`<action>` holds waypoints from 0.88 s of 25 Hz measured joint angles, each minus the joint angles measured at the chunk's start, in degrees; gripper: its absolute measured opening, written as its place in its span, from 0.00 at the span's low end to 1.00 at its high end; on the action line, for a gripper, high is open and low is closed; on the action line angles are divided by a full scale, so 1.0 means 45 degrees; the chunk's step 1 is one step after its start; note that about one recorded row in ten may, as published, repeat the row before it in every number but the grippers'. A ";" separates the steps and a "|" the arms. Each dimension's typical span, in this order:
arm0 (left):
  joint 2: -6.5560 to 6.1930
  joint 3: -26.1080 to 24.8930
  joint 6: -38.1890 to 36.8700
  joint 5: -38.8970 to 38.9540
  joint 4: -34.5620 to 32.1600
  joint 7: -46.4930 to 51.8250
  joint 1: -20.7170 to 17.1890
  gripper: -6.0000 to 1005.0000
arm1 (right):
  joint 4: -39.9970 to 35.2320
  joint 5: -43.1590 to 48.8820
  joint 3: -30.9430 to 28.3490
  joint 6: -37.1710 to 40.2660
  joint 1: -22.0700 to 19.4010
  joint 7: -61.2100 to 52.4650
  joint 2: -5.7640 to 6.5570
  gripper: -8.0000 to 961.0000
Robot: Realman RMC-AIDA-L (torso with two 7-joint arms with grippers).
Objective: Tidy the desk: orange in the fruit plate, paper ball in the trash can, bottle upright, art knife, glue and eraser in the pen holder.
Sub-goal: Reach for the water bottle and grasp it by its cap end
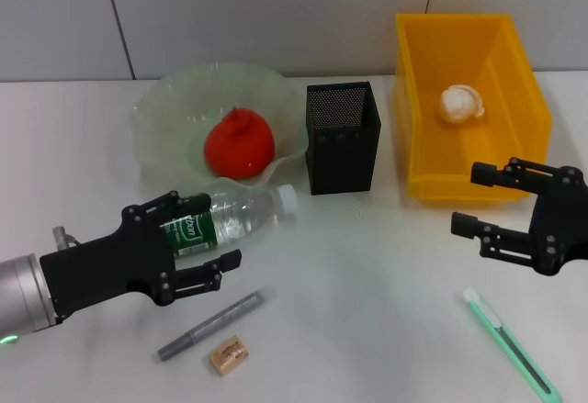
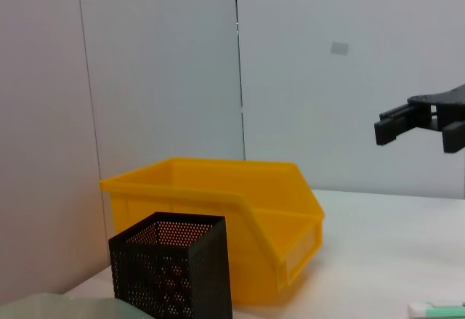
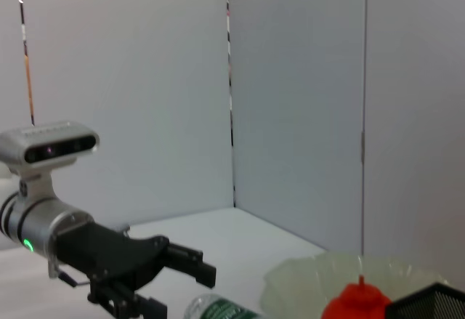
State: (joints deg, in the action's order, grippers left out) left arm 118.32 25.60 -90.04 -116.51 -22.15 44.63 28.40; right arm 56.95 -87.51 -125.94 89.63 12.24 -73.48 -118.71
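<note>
White desk (image 1: pixel 386 265) against grey panelled wall (image 1: pixel 276 8) — bottle (image 1: pixel 234 218) lying down

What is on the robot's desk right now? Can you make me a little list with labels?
orange: in the glass plate, orange at
paper ball: inside the yellow bin
bottle: lying on its side, between the open left gripper fingers
pen holder: upright, nothing seen sticking out
knife: flat on the desk, near the right edge
glue pen: flat on the desk
eraser: beside the glue pen
right gripper: open, in front of the yellow bin, holding nothing
</note>
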 joint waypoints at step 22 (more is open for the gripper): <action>0.0116 0.0616 0.1081 -0.0025 0.0420 0.0819 0.1268 0.81 | -0.3204 0.0698 -0.2210 0.1013 -0.0496 0.2335 0.0043 0.73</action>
State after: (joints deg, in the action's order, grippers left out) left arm 118.84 28.37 -85.18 -116.62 -20.26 48.32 34.11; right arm 42.53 -84.37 -135.89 94.19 10.01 -62.98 -118.52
